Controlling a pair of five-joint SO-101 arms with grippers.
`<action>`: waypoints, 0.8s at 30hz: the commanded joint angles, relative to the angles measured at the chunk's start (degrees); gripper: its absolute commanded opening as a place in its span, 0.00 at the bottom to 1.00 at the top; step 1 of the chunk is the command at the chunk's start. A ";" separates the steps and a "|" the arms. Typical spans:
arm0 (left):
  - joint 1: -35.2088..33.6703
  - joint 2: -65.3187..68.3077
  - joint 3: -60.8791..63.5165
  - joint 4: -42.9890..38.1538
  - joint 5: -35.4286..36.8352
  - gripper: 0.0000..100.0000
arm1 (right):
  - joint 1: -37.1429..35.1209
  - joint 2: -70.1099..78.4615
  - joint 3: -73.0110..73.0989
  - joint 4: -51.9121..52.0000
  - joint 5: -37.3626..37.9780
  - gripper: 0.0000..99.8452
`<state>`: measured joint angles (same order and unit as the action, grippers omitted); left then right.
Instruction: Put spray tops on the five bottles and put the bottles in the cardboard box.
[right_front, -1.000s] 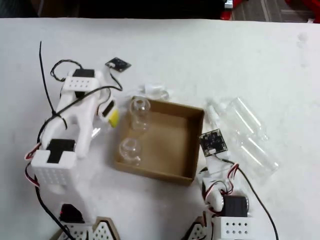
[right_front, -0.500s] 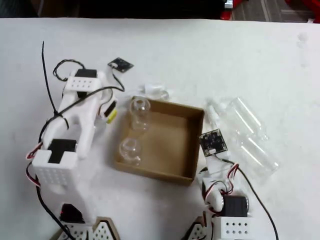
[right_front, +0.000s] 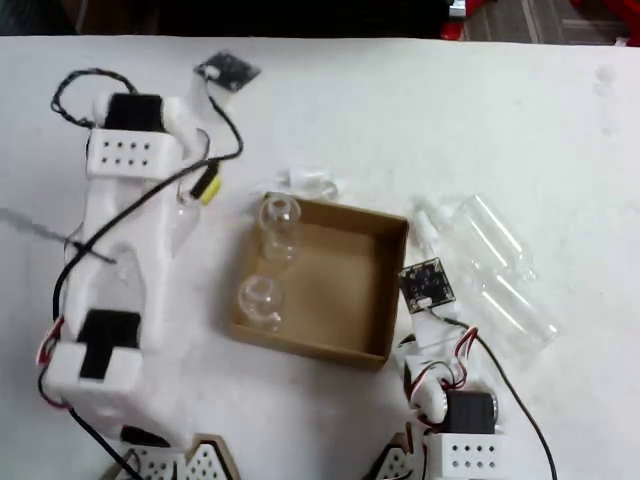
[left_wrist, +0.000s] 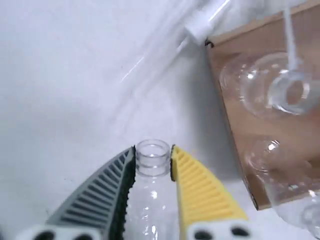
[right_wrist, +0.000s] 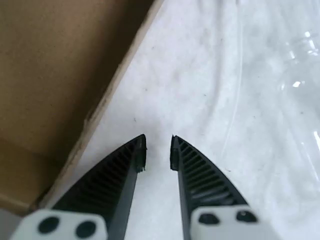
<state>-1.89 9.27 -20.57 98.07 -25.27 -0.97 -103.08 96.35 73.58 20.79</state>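
Note:
My left gripper (left_wrist: 153, 150) is shut on the neck of a clear, topless bottle (left_wrist: 150, 210), gripped between its grey and yellow fingers. In the high view the left gripper (right_front: 200, 188) hangs above the table, left of the cardboard box (right_front: 385, 250). Two clear bottles (right_front: 278, 220) (right_front: 260, 298) stand inside the box along its left wall. A white spray top (right_front: 310, 180) lies on the table just beyond the box. My right gripper (right_wrist: 157, 150) is slightly open with nothing between its fingers, low over the table beside the box's right wall (right_wrist: 115, 95).
Two more clear bottles (right_front: 490, 235) (right_front: 515, 305) lie on their sides to the right of the box, close to the right arm (right_front: 428, 285). Another spray top (right_front: 428, 215) lies by them. Black cables trail around the left arm.
The left arm has risen and swung away from the box toward the table's far left, carrying the bottle. The right arm has not moved.

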 joint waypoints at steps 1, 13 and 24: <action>7.96 -13.58 -6.86 4.04 11.43 0.02 | -0.13 -0.04 0.53 -1.01 0.26 0.07; 24.40 -41.54 -6.51 -7.21 40.18 0.02 | -0.13 -0.04 0.53 -1.01 0.26 0.07; 35.65 -48.48 28.22 -36.66 47.21 0.02 | -0.13 -0.04 0.53 -1.01 0.26 0.07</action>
<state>32.40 -35.30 -7.82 77.58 19.74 -0.97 -103.08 96.35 73.58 20.79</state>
